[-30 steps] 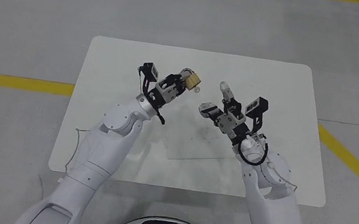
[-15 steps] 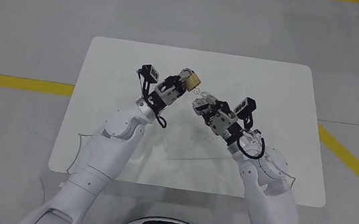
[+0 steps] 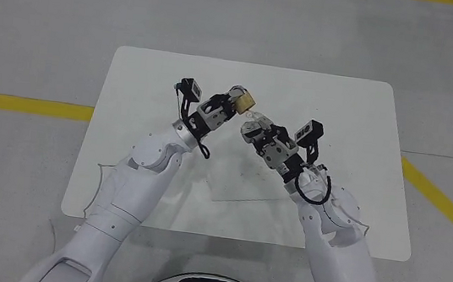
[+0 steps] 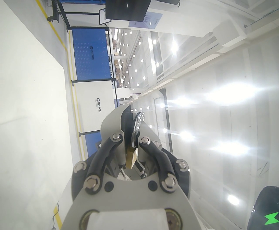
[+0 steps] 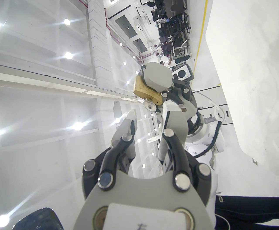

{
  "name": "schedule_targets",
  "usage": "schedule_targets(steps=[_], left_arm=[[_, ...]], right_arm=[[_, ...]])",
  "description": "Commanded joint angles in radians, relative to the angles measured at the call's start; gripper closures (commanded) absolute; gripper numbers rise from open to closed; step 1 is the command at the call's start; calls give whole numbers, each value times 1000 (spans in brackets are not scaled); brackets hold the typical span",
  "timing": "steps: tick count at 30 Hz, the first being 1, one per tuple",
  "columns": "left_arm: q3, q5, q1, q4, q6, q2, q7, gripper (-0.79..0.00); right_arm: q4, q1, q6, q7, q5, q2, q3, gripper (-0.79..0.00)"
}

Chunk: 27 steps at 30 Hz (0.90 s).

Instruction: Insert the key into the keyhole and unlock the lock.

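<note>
Your right gripper (image 5: 149, 116): jaws spread, nothing in them. The head of the key (image 5: 150, 106) sits just past the fingertips, near the middle of the right wrist view. Its blade looks already seated in the underside of the lock (image 5: 147, 90), though how deep can't be judged from this angle. Your left gripper (image 4: 131, 130): jaws pinched on the brass lock, holding it up off the table (image 3: 343, 96).

Change over the last second: in the top view the right gripper has closed in from right of centre toward the lock at upper centre — well apart, then near, now just beside it. Its jaws narrowed from wide to part open. The left arm has barely shifted, and the lock has kept its place.

Reading: insertion seems done — the step in hand is taking hold of the key head. You'll want both fingers square on the flat head before any twist, with the left gripper holding firm against the turn.
</note>
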Motion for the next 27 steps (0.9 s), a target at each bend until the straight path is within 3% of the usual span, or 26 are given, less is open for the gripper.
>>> schedule_targets(steps=[1,6,8,10,11,20,27], left_arm=[[3,3,-1,1,-1,0,3,0],[7,7,-2,4,-2,0,2,0],[7,6,-2,5,-2,0,1,0],[7,4,-2,6,-3,0,0,0],[6,3,-3,6,-3,0,-1,0],[8,-1,-18,20,-5,1,-16,0],[6,15,-30,28,-33,3,-39,0]], right_arm=[[9,9,0,-3,-4,0,-5,-234],[29,27,-1,-15,-2,-1,-11,-219],[38,34,0,-19,3,-2,-13,-154],[42,38,2,-22,5,-2,-14,-15],[43,40,2,-22,6,-2,-15,0],[58,49,38,-24,70,-3,-12,0],[94,67,127,-16,286,-10,7,0]])
